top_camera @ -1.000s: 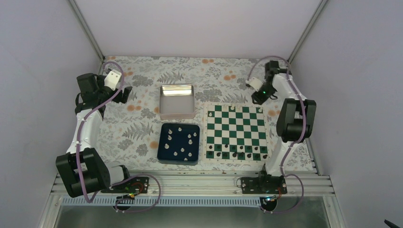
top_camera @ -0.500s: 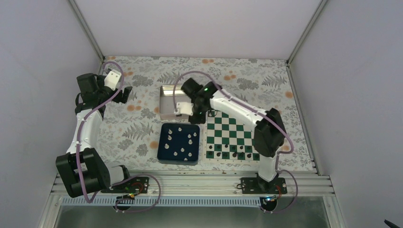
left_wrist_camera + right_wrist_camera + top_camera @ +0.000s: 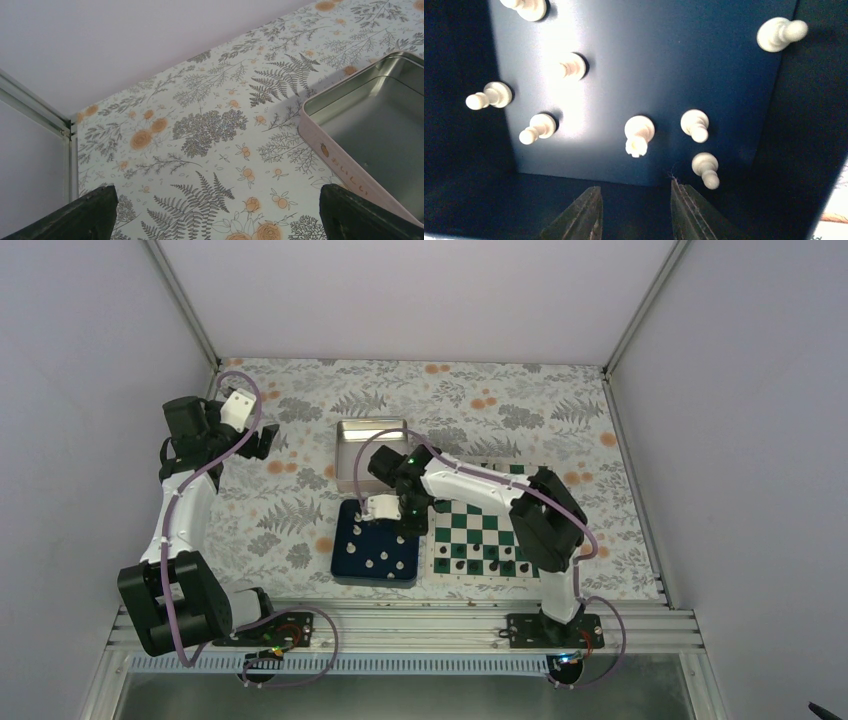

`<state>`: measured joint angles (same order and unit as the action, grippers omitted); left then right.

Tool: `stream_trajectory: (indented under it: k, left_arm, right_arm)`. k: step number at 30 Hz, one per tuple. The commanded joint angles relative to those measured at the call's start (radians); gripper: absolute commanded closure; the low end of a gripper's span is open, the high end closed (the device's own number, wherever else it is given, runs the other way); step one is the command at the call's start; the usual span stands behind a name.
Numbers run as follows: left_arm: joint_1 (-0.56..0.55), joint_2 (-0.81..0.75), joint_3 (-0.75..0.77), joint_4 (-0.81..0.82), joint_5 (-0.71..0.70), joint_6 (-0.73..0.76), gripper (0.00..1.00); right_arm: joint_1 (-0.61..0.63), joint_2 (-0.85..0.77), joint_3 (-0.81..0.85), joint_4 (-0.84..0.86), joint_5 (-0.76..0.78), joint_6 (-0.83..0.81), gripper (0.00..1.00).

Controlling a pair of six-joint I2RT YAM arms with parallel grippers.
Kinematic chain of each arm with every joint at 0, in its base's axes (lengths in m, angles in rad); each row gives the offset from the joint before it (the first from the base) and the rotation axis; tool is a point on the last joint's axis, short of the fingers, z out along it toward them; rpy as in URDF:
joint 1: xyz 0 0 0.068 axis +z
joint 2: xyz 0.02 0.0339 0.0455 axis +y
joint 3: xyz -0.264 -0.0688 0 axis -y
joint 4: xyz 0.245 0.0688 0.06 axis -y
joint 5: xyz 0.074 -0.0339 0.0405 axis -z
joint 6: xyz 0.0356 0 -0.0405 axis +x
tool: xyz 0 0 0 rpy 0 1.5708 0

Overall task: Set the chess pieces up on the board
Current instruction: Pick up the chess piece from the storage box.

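Most of the white chess pieces (image 3: 639,131) are scattered in the dark blue tray (image 3: 343,562), in the lower middle of the top view, just beside the left edge of the board (image 3: 472,530). A few already stand at the far side of the board. Only small black figures (image 3: 478,562) are set along its lower rows.

The right end effector (image 3: 634,195) is held low over the tray. Its fingers are spread part-way and nothing is pinched between them. In the wrist view a piece with a notched top is found just above the gap, so it is judged that this piece is being lined up for a grasp. The moderate gap is probably chosen so that neighbouring pieces are not knocked.

The left end effector (image 3: 216,200) is spread wide and empty. It is kept at the upper left of the top view, over the flowered surface (image 3: 210,125) near the metal tin (image 3: 380,115), presumably so that room is left for the other arm.
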<state>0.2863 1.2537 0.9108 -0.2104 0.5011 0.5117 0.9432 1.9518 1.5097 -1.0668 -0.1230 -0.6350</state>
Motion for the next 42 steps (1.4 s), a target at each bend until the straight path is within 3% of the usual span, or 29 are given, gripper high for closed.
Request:
stream_trajectory:
  k: [1,16,24,30,35,42]
  left_arm:
    - [0.005,-0.019,-0.005,0.026,0.021,-0.001,0.00]
    - [0.005,-0.032,-0.009,0.025,0.014,0.005,0.00]
    - [0.005,-0.022,-0.007,0.026,0.022,0.003,0.00]
    - [0.005,-0.022,-0.004,0.026,0.019,0.004,0.00]
    - [0.005,-0.024,-0.002,0.024,0.017,0.004,0.00]
    - [0.004,-0.026,-0.006,0.029,0.015,0.000,0.00]
  right_arm:
    - [0.023,0.021,-0.031,0.065,-0.027,0.018,0.63]
    - [0.051,0.087,-0.031,0.124,0.005,0.003,0.63]
    - [0.052,0.086,-0.029,0.113,0.028,0.005,0.88]
    - [0.045,0.016,0.035,0.062,0.028,0.009,0.94]
    - [-0.016,-0.049,0.136,-0.004,0.076,0.014,0.95]
    - [-0.232,-0.066,0.232,-0.035,0.116,-0.049,0.95]
